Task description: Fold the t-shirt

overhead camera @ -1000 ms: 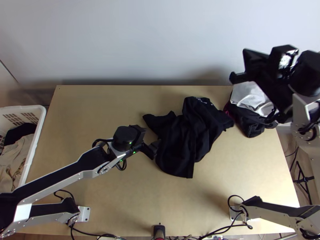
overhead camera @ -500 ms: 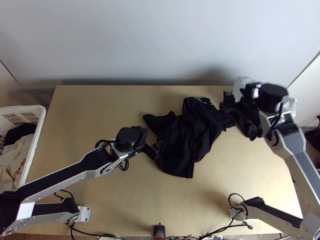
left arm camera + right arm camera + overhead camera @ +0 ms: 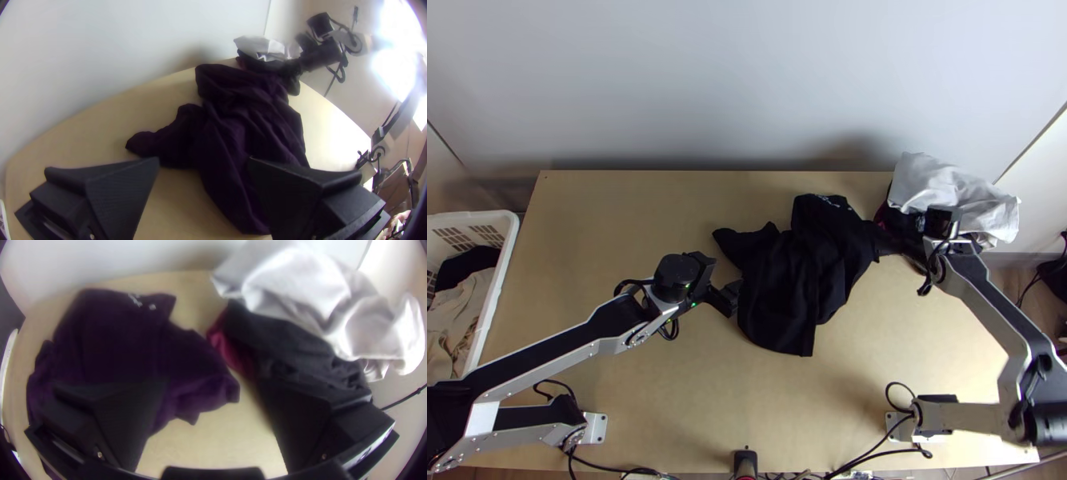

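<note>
- On table [image 3: 627,216], slightly R of ctr, top view: T-shirt [image 3: 803,280], 1 pc, dark, bunched & creased, one part jutting out L, small white lettering [image 3: 829,200] at far end.
- Same view, L side: L gripper [image 3: 727,274], just beside shirt's L edge; contact can't be told.
- Same view, far R: R gripper [image 3: 941,220], btwn shirt & heap, i.e. pale cloth [image 3: 939,188] atop dark cloth [image 3: 899,216]. Far L: basket [image 3: 501,280], white, w/ clothes [image 3: 459,320], dark & beige.
- L wrist view: L gripper [image 3: 203,162], fingers wide apart; one overlaps shirt in view, the other stands against bare tabletop. Shirt lies rumpled beyond, heap past it.
- R wrist view: R gripper [image 3: 211,384], fingers spread wide; one in front of shirt, one in front of dark cloth. Red cloth [image 3: 227,349] peeks out at heap's edge nr shirt. Pale cloth on top, crumpled.
</note>
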